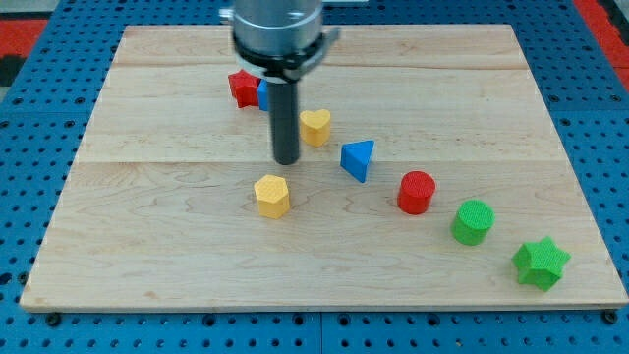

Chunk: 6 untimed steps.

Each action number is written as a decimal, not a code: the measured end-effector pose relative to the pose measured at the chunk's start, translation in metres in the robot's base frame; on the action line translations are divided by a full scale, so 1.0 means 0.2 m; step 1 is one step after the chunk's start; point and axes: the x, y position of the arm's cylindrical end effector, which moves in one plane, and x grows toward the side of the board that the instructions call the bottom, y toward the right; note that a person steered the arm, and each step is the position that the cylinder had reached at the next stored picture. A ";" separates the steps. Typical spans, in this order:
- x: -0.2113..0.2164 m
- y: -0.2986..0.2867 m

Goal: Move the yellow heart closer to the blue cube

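Note:
The yellow heart (315, 127) lies on the wooden board just right of my rod. The blue cube (263, 93) is mostly hidden behind the rod, up and to the left of the heart, touching a red star-like block (242, 88). My tip (286, 160) rests on the board a little below and left of the yellow heart, apart from it by a small gap, and above the yellow hexagon (272, 195).
A blue triangular block (358, 158) lies right of the tip. A red cylinder (417, 192), a green cylinder (473, 221) and a green star (541, 263) run toward the view's bottom right. The board (147, 246) sits on a blue pegboard.

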 end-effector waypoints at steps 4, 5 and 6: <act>-0.16 0.52; -0.24 0.25; -0.20 0.11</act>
